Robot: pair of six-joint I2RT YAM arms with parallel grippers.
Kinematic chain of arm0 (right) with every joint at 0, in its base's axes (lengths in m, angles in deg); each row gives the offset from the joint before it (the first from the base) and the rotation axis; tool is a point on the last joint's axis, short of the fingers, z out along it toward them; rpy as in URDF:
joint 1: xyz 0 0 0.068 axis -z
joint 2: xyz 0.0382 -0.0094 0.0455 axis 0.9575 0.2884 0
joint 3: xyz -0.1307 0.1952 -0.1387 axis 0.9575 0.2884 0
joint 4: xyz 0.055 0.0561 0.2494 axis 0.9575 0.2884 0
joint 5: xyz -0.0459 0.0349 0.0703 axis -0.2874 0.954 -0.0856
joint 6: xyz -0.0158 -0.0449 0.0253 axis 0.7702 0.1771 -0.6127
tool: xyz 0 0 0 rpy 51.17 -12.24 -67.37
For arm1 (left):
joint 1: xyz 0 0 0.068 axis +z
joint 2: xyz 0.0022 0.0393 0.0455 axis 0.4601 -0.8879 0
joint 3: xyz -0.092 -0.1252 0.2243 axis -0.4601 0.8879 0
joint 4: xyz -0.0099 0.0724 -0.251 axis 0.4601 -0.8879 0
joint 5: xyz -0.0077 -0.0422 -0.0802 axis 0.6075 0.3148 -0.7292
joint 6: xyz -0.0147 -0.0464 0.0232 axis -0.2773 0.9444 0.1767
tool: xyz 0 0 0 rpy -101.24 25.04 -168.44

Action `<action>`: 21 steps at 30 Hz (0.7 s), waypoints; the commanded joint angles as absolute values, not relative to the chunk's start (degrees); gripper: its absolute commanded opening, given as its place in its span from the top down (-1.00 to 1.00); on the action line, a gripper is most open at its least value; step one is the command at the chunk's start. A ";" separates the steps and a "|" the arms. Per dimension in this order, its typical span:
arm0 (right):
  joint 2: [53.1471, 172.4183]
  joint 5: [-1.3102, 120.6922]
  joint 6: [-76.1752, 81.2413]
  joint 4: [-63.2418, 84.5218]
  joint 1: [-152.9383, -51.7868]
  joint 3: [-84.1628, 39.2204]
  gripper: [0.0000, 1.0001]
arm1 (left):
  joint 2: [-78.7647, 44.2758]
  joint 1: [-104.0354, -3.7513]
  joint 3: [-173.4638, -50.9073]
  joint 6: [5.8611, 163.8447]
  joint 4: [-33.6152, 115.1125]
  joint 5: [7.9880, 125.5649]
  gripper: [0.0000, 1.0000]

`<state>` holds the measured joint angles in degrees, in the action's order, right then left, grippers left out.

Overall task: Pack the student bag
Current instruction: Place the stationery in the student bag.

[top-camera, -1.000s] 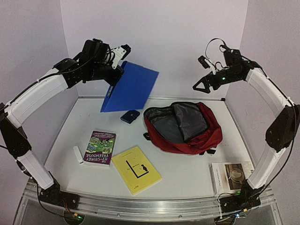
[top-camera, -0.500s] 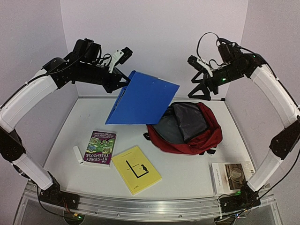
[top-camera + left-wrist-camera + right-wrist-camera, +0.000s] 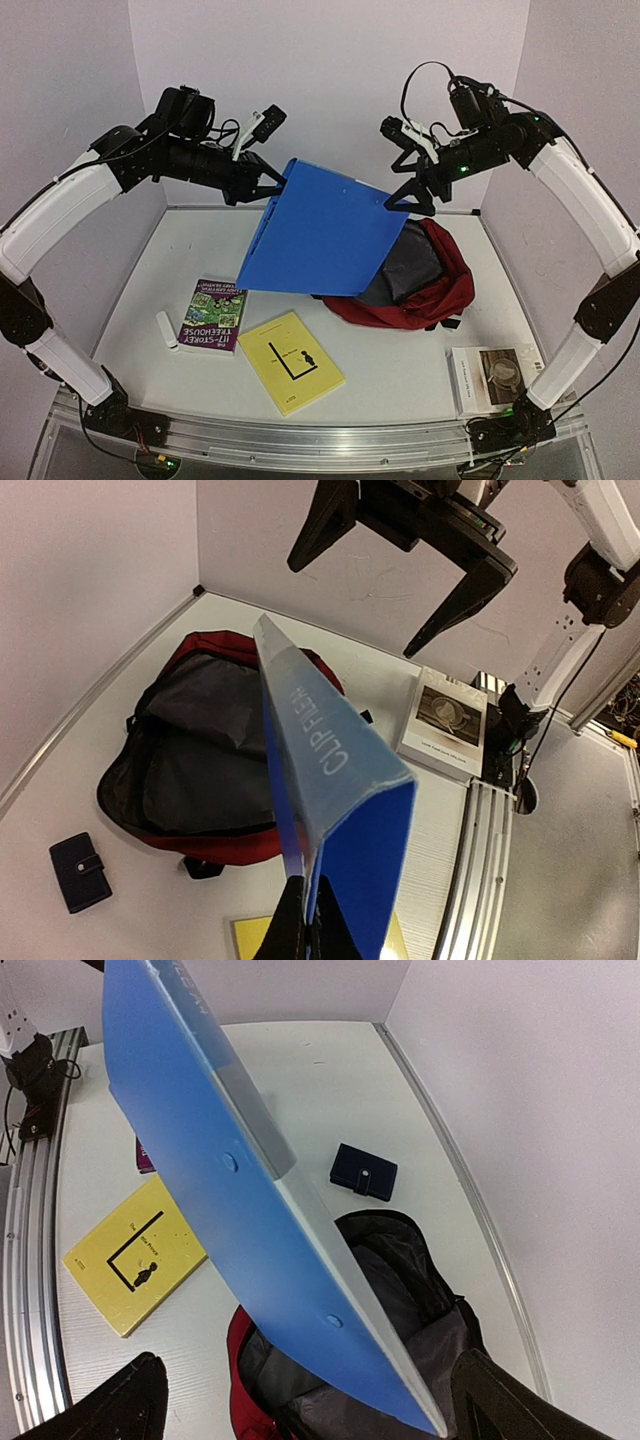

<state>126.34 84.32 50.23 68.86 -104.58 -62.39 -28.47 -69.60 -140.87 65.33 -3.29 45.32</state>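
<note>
Blue folder [image 3: 320, 235] marked "CLIP FILE", clamped in left tool [image 3: 278, 186]; right tool [image 3: 396, 166] spread wide; book [image 3: 213, 315] reads "117-STOREY TREEHOUSE".

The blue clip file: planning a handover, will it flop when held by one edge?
Probably stiff: clamped at one edge by the left gripper, the blue clip file juts out flat, unsagging. Likely light, being thin. Its smooth plastic may slip.

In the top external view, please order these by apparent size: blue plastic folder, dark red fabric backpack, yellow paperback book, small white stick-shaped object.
1. Blue plastic folder, held up nearer the camera, so this is unsure.
2. Dark red fabric backpack, partly hidden behind the folder.
3. Yellow paperback book.
4. Small white stick-shaped object.
</note>
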 commanded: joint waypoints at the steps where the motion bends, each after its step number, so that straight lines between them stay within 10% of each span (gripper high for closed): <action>1: 126.93 86.83 51.57 69.67 -106.76 -60.87 -0.97 | -25.49 -69.79 -139.62 66.03 2.26 37.74 1.00; 11: 127.72 87.23 53.40 71.48 -109.74 -58.54 -0.78 | -24.96 -70.03 -138.11 66.35 3.67 30.38 0.99; 21: 126.99 88.86 53.03 73.26 -110.71 -55.86 0.66 | -21.90 -70.06 -135.26 68.08 7.25 36.19 0.97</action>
<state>127.47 88.60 53.13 72.05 -110.21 -55.77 -25.29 -69.83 -134.33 66.88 1.26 34.16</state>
